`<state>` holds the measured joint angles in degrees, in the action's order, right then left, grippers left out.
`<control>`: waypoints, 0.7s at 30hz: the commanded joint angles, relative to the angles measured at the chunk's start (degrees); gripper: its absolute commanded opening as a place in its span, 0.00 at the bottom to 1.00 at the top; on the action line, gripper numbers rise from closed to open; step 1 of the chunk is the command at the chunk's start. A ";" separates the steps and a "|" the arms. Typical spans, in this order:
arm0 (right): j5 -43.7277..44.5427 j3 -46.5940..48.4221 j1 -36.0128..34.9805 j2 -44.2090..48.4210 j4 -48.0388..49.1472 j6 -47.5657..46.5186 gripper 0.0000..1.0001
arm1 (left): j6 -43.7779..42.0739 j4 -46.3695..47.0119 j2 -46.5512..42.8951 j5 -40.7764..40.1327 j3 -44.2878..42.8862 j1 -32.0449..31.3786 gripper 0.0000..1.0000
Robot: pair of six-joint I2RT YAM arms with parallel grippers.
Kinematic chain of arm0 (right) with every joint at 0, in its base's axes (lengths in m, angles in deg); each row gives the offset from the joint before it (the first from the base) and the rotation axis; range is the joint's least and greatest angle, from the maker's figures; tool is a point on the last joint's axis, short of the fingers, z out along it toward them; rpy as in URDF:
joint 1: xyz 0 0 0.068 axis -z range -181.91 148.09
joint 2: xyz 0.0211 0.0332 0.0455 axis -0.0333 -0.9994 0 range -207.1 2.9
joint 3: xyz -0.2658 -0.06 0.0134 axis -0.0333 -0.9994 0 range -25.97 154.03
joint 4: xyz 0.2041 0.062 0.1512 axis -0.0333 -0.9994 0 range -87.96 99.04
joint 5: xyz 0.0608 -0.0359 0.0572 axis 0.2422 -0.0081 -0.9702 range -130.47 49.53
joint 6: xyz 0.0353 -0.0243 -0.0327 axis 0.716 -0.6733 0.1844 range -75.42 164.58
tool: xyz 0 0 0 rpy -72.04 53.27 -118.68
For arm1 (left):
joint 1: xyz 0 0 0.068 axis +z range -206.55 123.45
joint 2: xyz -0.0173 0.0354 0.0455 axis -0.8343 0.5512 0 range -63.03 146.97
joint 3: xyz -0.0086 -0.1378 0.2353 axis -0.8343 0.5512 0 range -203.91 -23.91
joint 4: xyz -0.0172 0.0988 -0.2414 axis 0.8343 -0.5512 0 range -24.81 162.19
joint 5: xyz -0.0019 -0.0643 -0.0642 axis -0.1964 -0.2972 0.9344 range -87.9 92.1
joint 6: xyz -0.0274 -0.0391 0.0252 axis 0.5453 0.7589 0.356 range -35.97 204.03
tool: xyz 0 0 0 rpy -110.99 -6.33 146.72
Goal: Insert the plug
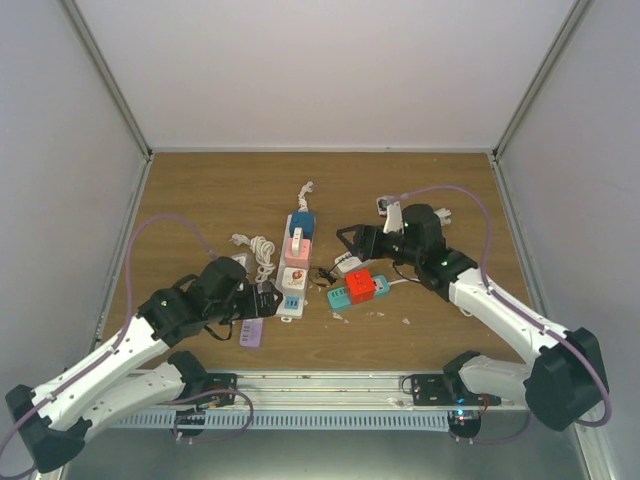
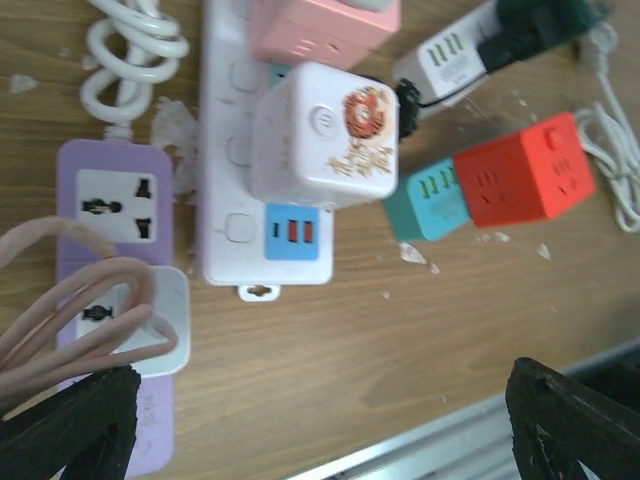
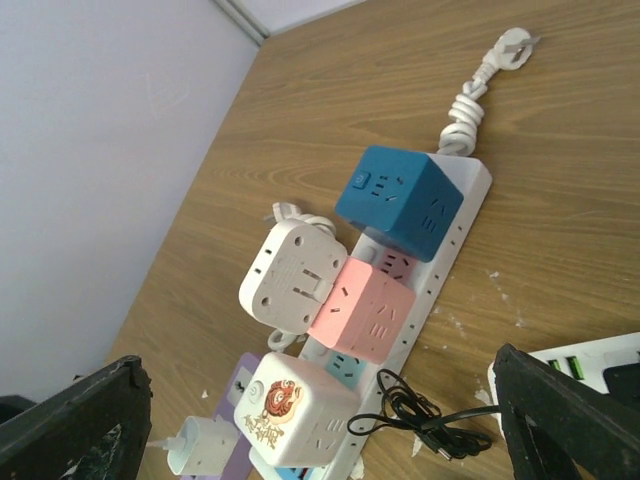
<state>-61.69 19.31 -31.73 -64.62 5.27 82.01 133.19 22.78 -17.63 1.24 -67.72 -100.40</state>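
Plug (image 2: 150,320): small white rounded block, hard plastic. Judged light and rigid, with smooth sides likely a bit slippery. Best hold judged across two opposite flat sides of the body, never by the cable (image 2: 60,320). Cable pinkish, soft, bunched in several loops off the plug's left side. Probably springy enough to tug a light plug sideways, so worth keeping clear of the fingers.

Position: sitting on the lower socket of the purple strip (image 2: 110,200), at that strip's near end, with the upper socket of the same strip bare. Looks pushed home as far as the left wrist view tells. Pins hidden under the body, so full seating only a guess.

Jaws of left gripper (image 2: 320,375) spread wide, nothing between them. Hovering off the right side of the purple strip's near end, one finger over the strip's lower corner, the other well off to the strip's right. Plug just beyond that first finger's tip, at the edge of the gap rather than centred in it. Contact between cable loops and finger not resolvable.

Jaws of right gripper (image 3: 320,365) also wide apart, empty, well to the right of the purple strip and facing back toward it. Plug small and low in that view, a white lump on the strip's end.
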 commanded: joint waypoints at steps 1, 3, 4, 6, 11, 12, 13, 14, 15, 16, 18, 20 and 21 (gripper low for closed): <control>4.66 2.03 0.51 2.22 -3.22 2.30 0.93 | -5.58 3.73 -3.10 6.91 0.82 0.61 0.99; 7.23 2.54 0.55 2.89 -5.01 2.86 0.94 | -6.29 3.59 -3.92 6.36 -0.06 0.67 0.99; 8.43 2.85 0.56 3.19 -5.85 3.14 0.94 | -6.54 3.46 -4.14 5.79 -0.57 0.70 0.99; 10.99 3.61 0.53 3.88 -7.76 3.51 0.94 | -6.46 2.74 -4.40 4.76 -1.34 0.75 0.99; 16.04 5.40 0.56 5.80 -11.27 4.19 0.95 | 0.18 -4.96 -4.63 -1.66 -2.11 1.05 0.99; 16.83 5.56 0.55 6.15 -11.62 4.35 0.95 | 0.44 -5.11 -5.18 -1.69 -2.03 1.05 0.99; 17.74 5.84 0.55 6.61 -12.07 4.44 0.96 | 0.40 -4.67 -6.02 -1.77 -1.98 1.05 0.99; 18.66 6.13 0.55 6.90 -12.68 4.42 0.95 | -0.03 -3.67 -6.89 -1.77 -1.99 1.05 0.99; 19.73 6.60 0.55 7.19 -13.46 4.22 0.96 | -0.93 -2.60 -7.71 -1.95 -2.20 1.05 0.99; 20.80 7.03 0.56 7.57 -14.26 3.89 0.96 | -1.81 -1.49 -8.28 -2.27 -2.53 1.04 0.99; 24.36 8.28 0.52 8.23 -16.60 3.00 0.96 | -4.39 0.61 -8.43 -3.78 -4.50 1.05 0.99; 27.98 9.27 0.56 9.17 -18.91 1.35 0.96 | -8.02 2.46 -7.44 -6.03 -7.65 1.05 0.99; 29.70 9.64 0.51 9.96 -19.59 -0.67 0.98 | -10.20 3.27 -6.58 -7.24 -9.31 1.03 0.99</control>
<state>-40.94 26.24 -31.73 -57.26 -9.22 85.11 129.85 19.57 -25.38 -0.60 -70.67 -99.77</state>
